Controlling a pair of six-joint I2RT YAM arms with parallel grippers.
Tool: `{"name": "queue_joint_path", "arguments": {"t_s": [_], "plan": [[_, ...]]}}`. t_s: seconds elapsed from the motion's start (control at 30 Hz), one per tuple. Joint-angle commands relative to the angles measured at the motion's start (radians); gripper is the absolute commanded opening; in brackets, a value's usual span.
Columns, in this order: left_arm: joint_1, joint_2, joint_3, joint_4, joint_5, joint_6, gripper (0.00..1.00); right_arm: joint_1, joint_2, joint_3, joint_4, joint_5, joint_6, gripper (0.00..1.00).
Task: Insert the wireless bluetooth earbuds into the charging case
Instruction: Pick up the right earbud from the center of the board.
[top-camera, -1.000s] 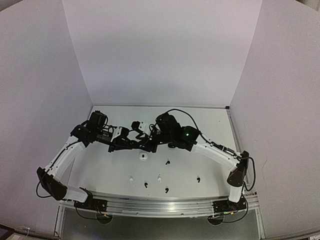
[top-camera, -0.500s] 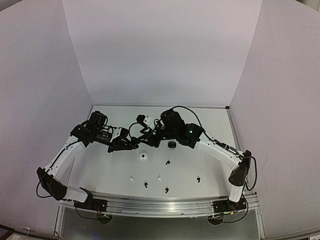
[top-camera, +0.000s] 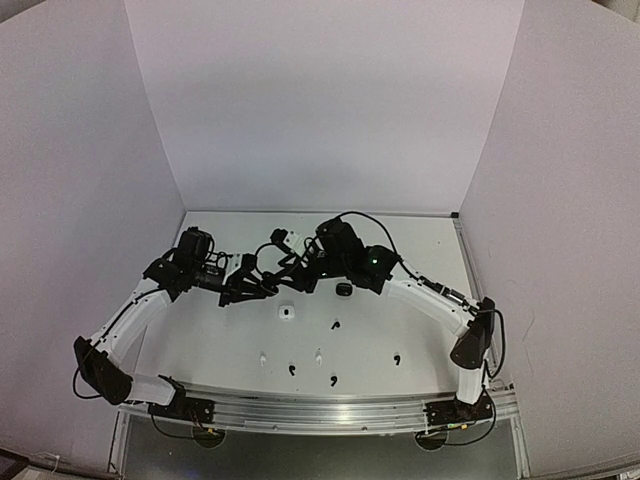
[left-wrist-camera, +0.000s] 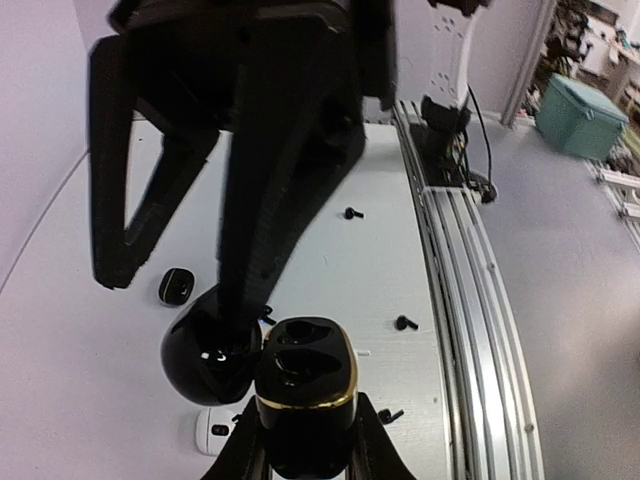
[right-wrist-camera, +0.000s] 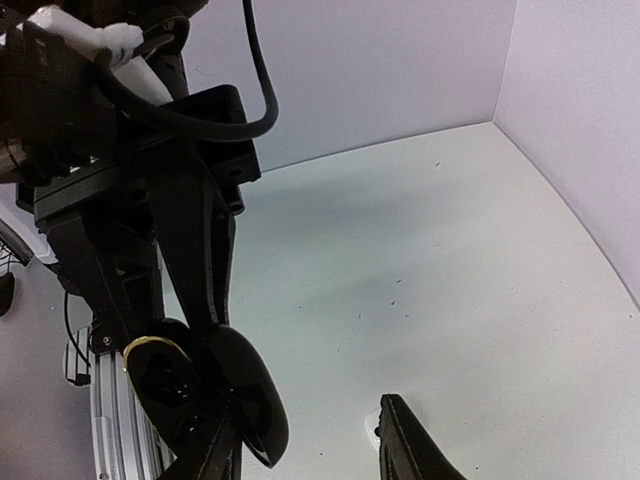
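My left gripper (left-wrist-camera: 305, 425) is shut on a black charging case (left-wrist-camera: 303, 372) with a gold rim, held upright above the table. Its lid (left-wrist-camera: 208, 358) hangs open to the left and both sockets look empty. My right gripper (right-wrist-camera: 310, 415) is open, and one finger (left-wrist-camera: 280, 200) reaches down onto the open lid (right-wrist-camera: 250, 395). From above, the two grippers meet at mid-table, the left gripper (top-camera: 266, 287) beside the right gripper (top-camera: 288, 272). Black earbuds (top-camera: 334, 324) (top-camera: 397, 358) (top-camera: 291, 370) and white earbuds (top-camera: 262, 356) (top-camera: 318, 354) lie loose near the front.
A small white case (top-camera: 287, 313) lies just below the grippers, and a second black case (top-camera: 343, 289) lies to their right. The aluminium rail (left-wrist-camera: 470, 300) runs along the near edge. White walls enclose the table on three sides.
My right arm has swung back and right, uncovering the second black case on the table. Its fingers stay at the held case's lid. The left gripper has barely shifted.
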Motion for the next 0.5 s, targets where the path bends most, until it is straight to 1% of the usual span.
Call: {"name": "queue_joint_path", "arguments": {"t_s": [0.0, 0.1, 0.23, 0.4, 0.47], "plan": [[-0.006, -0.085, -0.092, 0.298, 0.082, -0.234, 0.00, -0.020, 0.028, 0.033, 0.010, -0.017, 0.031, 0.41], [-0.004, -0.088, -0.139, 0.373, 0.067, -0.326, 0.00, -0.023, 0.012, 0.023, 0.010, -0.058, 0.041, 0.42], [0.010, -0.092, -0.188, 0.457, 0.046, -0.458, 0.00, -0.033, -0.013, 0.000, 0.010, -0.072, 0.052, 0.43], [0.012, -0.104, -0.246, 0.545, 0.034, -0.540, 0.00, -0.041, -0.025, 0.012, 0.010, -0.110, 0.077, 0.46], [0.012, -0.110, -0.272, 0.598, 0.028, -0.579, 0.00, -0.046, -0.025, 0.026, 0.010, -0.118, 0.096, 0.50]]}}
